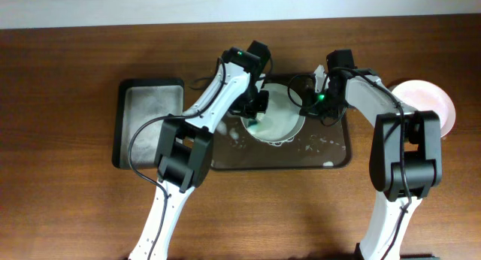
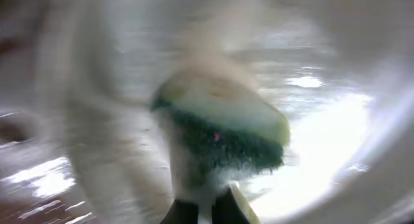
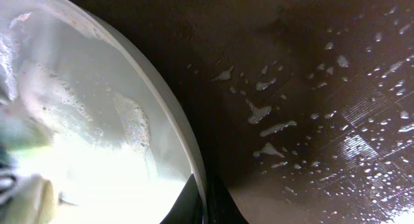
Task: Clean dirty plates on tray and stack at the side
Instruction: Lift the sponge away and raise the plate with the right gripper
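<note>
the left gripper (image 2: 206,212) is clamping the green-yellow sponge (image 2: 223,130) and pressing it against the soapy plate (image 3: 116,153); the right gripper (image 3: 206,208) is pinching that plate's rim, over the foam-flecked tray (image 1: 325,158).

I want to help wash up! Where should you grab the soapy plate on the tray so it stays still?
By its thin rim on the right edge, coming in from the right. The plate on the tray is shallow and foamy, so only the rim offers a pinch, and the sponge works its slippery face from the left. The right end effector grips exactly there.
</note>
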You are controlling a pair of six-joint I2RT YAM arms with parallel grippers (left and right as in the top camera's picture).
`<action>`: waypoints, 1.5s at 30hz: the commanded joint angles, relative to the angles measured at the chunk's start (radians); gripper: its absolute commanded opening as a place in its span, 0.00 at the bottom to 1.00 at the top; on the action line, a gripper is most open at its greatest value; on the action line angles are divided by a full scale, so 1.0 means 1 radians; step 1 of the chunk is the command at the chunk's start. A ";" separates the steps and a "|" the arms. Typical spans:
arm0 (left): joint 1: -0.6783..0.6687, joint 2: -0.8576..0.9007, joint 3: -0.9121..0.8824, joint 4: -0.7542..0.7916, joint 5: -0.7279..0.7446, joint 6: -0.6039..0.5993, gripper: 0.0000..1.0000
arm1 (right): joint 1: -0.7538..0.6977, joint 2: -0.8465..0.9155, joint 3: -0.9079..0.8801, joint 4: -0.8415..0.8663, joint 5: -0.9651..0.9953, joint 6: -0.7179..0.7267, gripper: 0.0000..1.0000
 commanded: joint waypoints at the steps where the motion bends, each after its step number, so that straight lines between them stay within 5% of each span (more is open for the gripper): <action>1: -0.017 0.032 -0.021 0.104 0.276 0.043 0.00 | -0.003 0.034 -0.011 -0.003 0.028 0.001 0.04; 10: 0.016 0.031 -0.021 0.165 0.347 -0.052 0.00 | -0.003 0.034 -0.011 -0.004 0.029 0.001 0.04; 21: 0.134 -0.070 -0.019 0.069 0.350 0.038 0.00 | -0.003 0.034 -0.011 -0.003 0.029 0.001 0.04; 28: 0.150 -0.213 -0.019 0.004 0.177 0.044 0.00 | -0.011 0.018 -0.008 -0.016 -0.003 0.000 0.04; 36: 0.150 -0.249 -0.019 -0.058 0.062 0.044 0.00 | -0.026 -0.228 -0.008 -0.116 0.021 -0.010 0.04; 45: 0.145 -0.248 -0.019 -0.069 -0.004 0.044 0.00 | -0.024 -0.600 -0.008 -0.265 0.509 -0.006 0.04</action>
